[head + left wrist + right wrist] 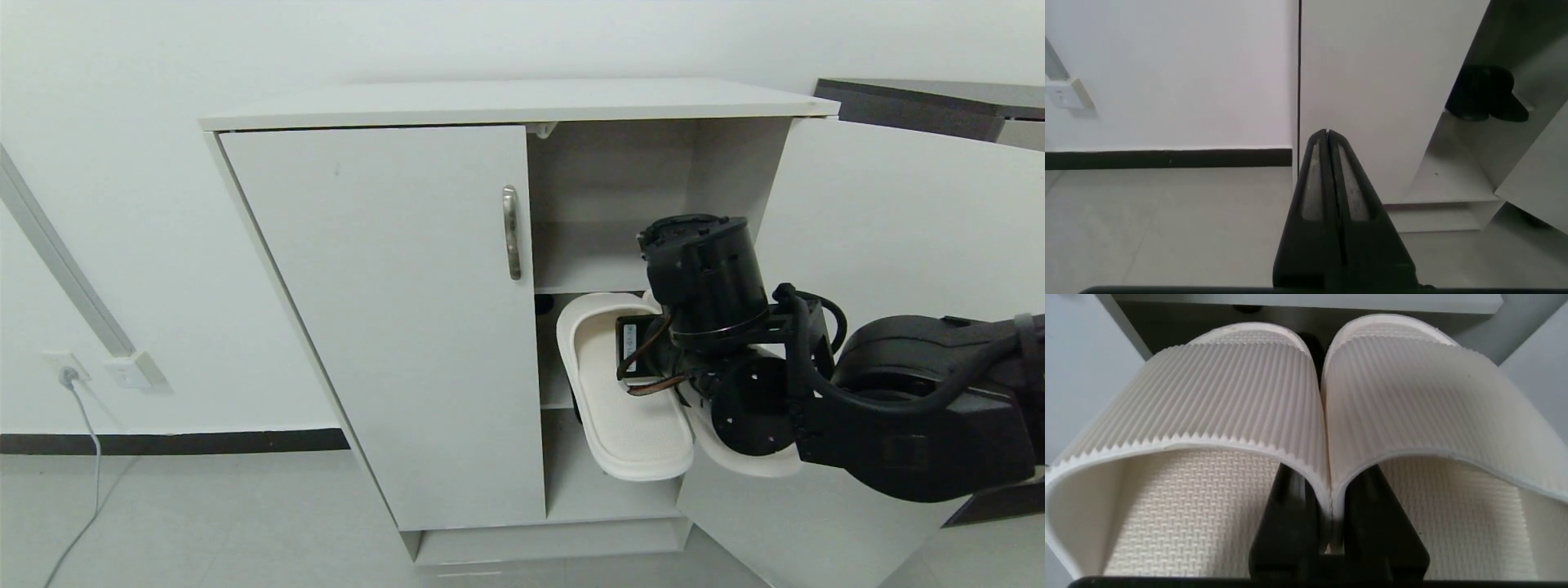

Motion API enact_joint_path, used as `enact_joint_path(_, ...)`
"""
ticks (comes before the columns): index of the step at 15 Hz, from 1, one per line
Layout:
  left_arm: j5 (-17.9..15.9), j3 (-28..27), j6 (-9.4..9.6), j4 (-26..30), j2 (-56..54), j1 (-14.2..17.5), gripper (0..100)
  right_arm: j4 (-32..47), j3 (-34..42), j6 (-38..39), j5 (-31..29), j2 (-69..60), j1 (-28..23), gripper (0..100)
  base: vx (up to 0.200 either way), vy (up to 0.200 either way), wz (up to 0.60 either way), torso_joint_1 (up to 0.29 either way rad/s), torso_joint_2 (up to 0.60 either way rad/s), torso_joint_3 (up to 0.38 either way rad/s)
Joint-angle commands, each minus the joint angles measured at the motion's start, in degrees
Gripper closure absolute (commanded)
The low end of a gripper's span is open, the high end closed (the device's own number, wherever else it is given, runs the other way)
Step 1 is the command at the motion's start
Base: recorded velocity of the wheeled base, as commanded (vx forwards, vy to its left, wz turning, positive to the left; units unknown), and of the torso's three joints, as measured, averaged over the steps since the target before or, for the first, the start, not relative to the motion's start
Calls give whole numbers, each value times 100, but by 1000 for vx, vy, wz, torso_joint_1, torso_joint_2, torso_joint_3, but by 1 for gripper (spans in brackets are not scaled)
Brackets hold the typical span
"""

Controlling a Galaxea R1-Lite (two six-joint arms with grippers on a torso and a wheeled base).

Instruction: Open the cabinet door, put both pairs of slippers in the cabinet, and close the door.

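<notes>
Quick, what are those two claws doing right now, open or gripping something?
Left gripper: shut, holding nothing.
Right gripper: shut on the white slippers.

Slippers (1241, 400): presenting as cream, matt, soft foam or rubber; straps are showing fine parallel ribs, footbeds a small pebbled grain.

Cabinet (375, 327): panels are looking like smooth white laminate, matt, with a faint sheen. Handle (511, 233) is reading as brushed metal, dull silver.

Right tool (1329, 518): fingers are appearing as black matt plastic.

Left tool (1327, 188): black casing, grey pads looking slightly grainy.

Floor (1167, 220): pale grey, smooth, giving off a low gloss.
</notes>
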Motion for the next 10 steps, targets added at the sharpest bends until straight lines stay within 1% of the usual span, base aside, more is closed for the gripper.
enact_joint_path(1,2,0,-4,0,7,1,100,-4,4,-20,-1,-44,-11,100,200,0,0,2,2,7)
enact_joint_path(7,2,0,-4,0,7,1,100,-4,4,-20,-1,-26,-20,100,200,0,0,5,3,2)
enact_joint_path(10,2,0,-12,0,7,1,100,-4,13,-12,-1,0,-29,100,0,0,0,0,0,0)
